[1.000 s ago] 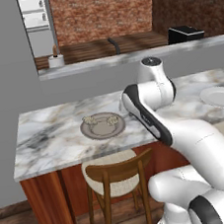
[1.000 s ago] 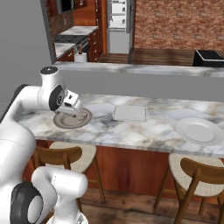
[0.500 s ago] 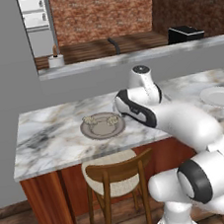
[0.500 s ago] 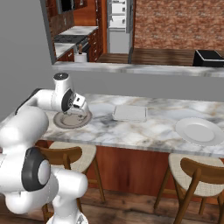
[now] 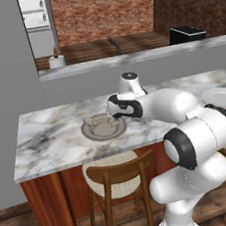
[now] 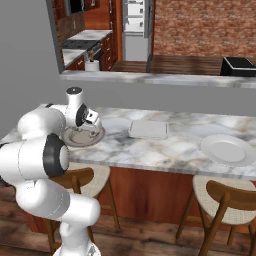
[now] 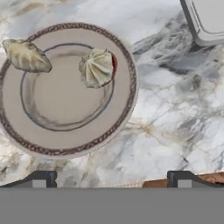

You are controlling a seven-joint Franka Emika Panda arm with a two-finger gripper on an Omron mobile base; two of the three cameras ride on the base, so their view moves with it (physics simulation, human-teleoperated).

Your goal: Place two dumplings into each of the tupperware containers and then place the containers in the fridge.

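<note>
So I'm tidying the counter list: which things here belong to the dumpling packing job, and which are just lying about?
Belongs to the job:
- dumplings on the brown plate
- tupperware container on the counter
- gripper, open above the plate

Just lying about:
- white plate
- wooden stools
- black appliance on the back counter

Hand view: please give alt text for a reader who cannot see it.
Two dumplings sit on a round grey-brown plate on a marble counter. A tupperware container shows at one corner, and the open claw has its fingertips at the bottom.
</note>
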